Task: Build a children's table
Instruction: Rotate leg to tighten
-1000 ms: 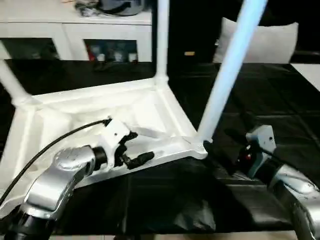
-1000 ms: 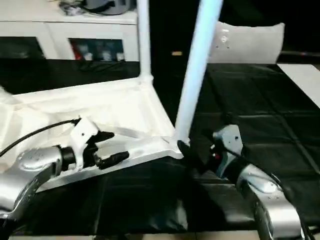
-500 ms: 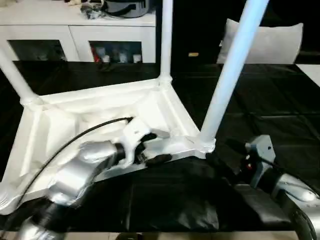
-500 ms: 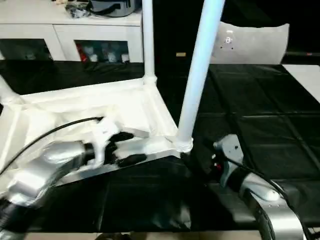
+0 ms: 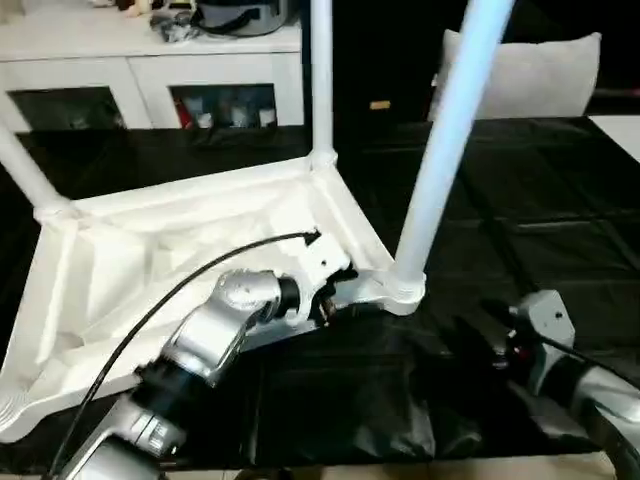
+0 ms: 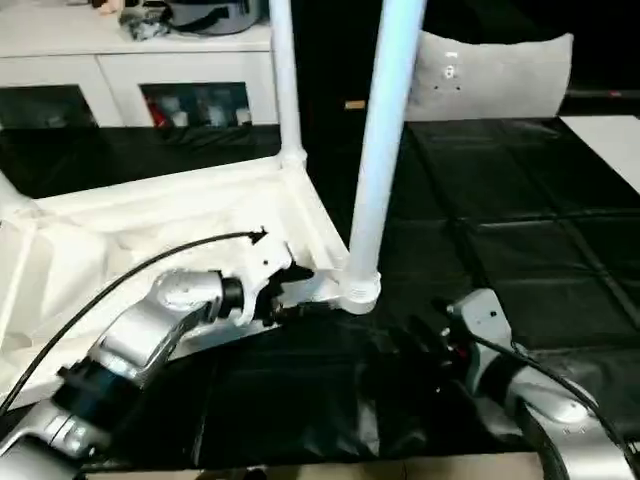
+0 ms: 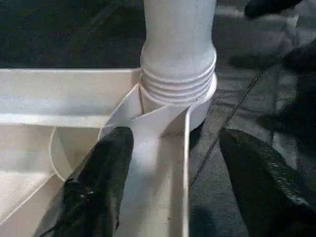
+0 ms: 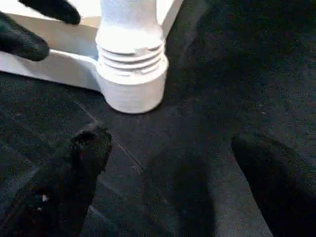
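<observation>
The children's table top lies upside down on the black cloth, ribbed underside up. Three white legs stand in its corner sockets: far left, back, near right. My left gripper is open at the near right socket. One finger is inside the rim and the other is outside it. My right gripper is open low over the cloth, a short way from that socket, touching nothing.
A white cabinet with glass doors stands behind the work, with clutter on top. A pale cushion sits at the back right. Black cloth covers the surface to the right of the table top. My left arm's black cable arcs over the underside.
My left gripper has moved right along the near rim up to the corner socket. My right gripper has drawn back from the socket towards me. The camera has shifted slightly.
</observation>
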Controlling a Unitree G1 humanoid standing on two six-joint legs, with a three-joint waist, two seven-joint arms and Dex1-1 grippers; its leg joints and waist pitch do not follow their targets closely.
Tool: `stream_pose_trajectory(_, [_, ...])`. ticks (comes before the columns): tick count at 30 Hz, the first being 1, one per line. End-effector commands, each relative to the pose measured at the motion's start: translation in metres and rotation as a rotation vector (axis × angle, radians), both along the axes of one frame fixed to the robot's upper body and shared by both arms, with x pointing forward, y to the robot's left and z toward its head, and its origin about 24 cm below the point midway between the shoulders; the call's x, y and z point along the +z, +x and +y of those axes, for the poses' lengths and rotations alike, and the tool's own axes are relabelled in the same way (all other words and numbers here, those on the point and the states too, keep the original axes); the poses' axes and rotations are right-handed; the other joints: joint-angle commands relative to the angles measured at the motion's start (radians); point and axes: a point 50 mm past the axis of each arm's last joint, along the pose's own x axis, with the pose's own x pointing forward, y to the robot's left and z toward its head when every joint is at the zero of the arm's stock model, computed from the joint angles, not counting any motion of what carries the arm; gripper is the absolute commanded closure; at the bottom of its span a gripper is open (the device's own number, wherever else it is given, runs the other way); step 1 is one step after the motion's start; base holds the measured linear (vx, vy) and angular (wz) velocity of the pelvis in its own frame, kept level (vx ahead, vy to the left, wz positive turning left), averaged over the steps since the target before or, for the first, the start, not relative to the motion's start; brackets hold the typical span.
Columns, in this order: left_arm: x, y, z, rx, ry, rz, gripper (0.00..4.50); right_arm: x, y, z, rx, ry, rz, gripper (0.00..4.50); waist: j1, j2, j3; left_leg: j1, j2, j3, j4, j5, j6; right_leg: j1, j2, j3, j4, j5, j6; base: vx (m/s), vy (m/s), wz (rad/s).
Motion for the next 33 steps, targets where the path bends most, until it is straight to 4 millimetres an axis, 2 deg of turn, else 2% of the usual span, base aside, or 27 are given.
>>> stream_pose_trajectory(1, [-0.003,0.002,0.004,0.0,0.039,0.0,1.78,0.009,0.002,0.001,0.022,0.018,-0.03,0.0,0.002,-0.03,-0.048,0.024,0.081,-0.033,-0.061,-0.136,0.11,0.016,-0.1,0.04,-0.09,0.062,-0.209,0.0,0.0,0.0])
stream_pose_trajectory(3, [-0.009,0.0,0.014,-0.007,0.097,0.017,1.88,0.012,0.005,0.005,0.061,0.046,-0.036,0.0,0.002,-0.038,-0.049,0.025,0.083,-0.032,-0.061,-0.125,0.119,0.015,-0.1,0.039,-0.088,0.068,-0.214,0.0,0.0,0.0])
stream_pose_trajectory(4, [-0.009,0.0,0.014,-0.007,0.097,0.017,1.88,0.012,0.005,0.005,0.061,0.046,-0.036,0.0,0.003,-0.034,-0.048,0.024,0.084,-0.034,-0.062,-0.121,0.124,0.013,-0.1,0.039,-0.086,0.067,-0.214,0.0,0.0,0.0])
stream_pose_trajectory(7, [-0.013,-0.004,0.019,-0.017,0.114,0.04,2.23,0.013,0.008,0.008,0.09,0.042,-0.038,0.0,0.003,-0.031,-0.049,0.03,0.088,-0.033,-0.065,-0.132,0.118,0.008,-0.099,0.038,-0.085,0.072,-0.224,0.0,0.0,0.0])
stream_pose_trajectory(8, [-0.015,-0.003,0.023,-0.02,0.129,0.043,2.38,0.015,0.011,0.008,0.101,0.041,-0.046,0.0,0.005,-0.027,-0.046,0.029,0.087,-0.032,-0.066,-0.139,0.114,0.007,-0.1,0.039,-0.086,0.071,-0.229,0.0,0.0,0.0])
stream_pose_trajectory(10, [-0.016,-0.002,0.025,-0.018,0.14,0.037,2.46,0.018,0.013,0.01,0.121,0.057,-0.053,0.0,0.007,-0.028,-0.047,0.03,0.088,-0.031,-0.066,-0.151,0.108,0.008,-0.101,0.039,-0.087,0.066,-0.23,0.0,0.0,0.0])
stream_pose_trajectory(11, [-0.016,-0.002,0.026,-0.02,0.143,0.036,2.64,0.019,0.013,0.01,0.13,0.063,-0.054,0.0,0.009,-0.032,-0.046,0.029,0.087,-0.029,-0.067,-0.161,0.103,0.009,-0.104,0.04,-0.089,0.054,-0.225,0.0,0.0,0.0])
stream_pose_trajectory(13, [-0.017,-0.001,0.027,-0.021,0.15,0.033,2.72,0.02,0.013,0.012,0.154,0.068,-0.053,0.0,0.01,-0.034,-0.045,0.027,0.087,-0.029,-0.069,-0.164,0.099,0.01,-0.104,0.04,-0.089,0.037,-0.22,0.0,0.0,0.0])
stream_pose_trajectory(14, [-0.017,-0.001,0.027,-0.021,0.155,0.029,2.82,0.021,0.012,0.013,0.178,0.071,-0.046,0.0,0.008,-0.039,-0.045,0.027,0.087,-0.029,-0.068,-0.165,0.101,0.01,-0.103,0.04,-0.091,0.031,-0.216,0.0,0.0,0.0])
stream_pose_trajectory(19, [-0.017,-0.001,0.027,-0.038,0.157,0.029,3.19,0.021,0.014,0.012,0.188,0.071,-0.044,0.0,0.009,-0.043,-0.041,0.028,0.087,-0.026,-0.071,-0.18,0.089,0.007,-0.106,0.042,-0.097,-0.029,-0.212,0.0,0.0,0.0])
stream_pose_trajectory(23, [-0.016,-0.002,0.028,-0.079,0.188,0.019,3.51,0.021,0.016,0.011,0.193,0.064,-0.041,0.0,0.009,-0.037,-0.041,0.031,0.091,-0.029,-0.076,-0.194,0.071,0.003,-0.104,0.043,-0.096,-0.037,-0.213,0.0,0.0,0.0])
stream_pose_trajectory(28, [-0.019,-0.004,0.028,-0.116,0.24,0.021,3.96,0.021,0.018,0.011,0.201,0.063,-0.042,0.0,0.01,-0.043,-0.042,0.028,0.088,-0.027,-0.073,-0.167,0.088,0.006,-0.107,0.043,-0.092,0.031,-0.222,0.0,0.0,0.0])
stream_pose_trajectory(30, [-0.019,-0.003,0.028,-0.116,0.248,0.019,4.09,0.021,0.019,0.011,0.203,0.062,-0.042,0.0,0.01,-0.042,-0.04,0.028,0.087,-0.026,-0.072,-0.169,0.09,0.006,-0.108,0.043,-0.094,0.011,-0.224,0.0,0.0,0.0])
stream_pose_trajectory(32, [-0.018,-0.002,0.028,-0.121,0.263,0.017,4.14,0.022,0.021,0.012,0.21,0.06,-0.045,0.0,0.011,-0.038,-0.039,0.03,0.089,-0.027,-0.074,-0.184,0.079,0.005,-0.107,0.043,-0.096,-0.021,-0.225,0.0,0.0,0.0])
stream_pose_trajectory(33, [-0.019,-0.002,0.028,-0.125,0.268,0.017,4.4,0.023,0.022,0.012,0.212,0.06,-0.048,0.0,0.01,-0.035,-0.039,0.03,0.089,-0.028,-0.075,-0.189,0.075,0.004,-0.106,0.042,-0.096,-0.028,-0.226,0.0,0.0,0.0])
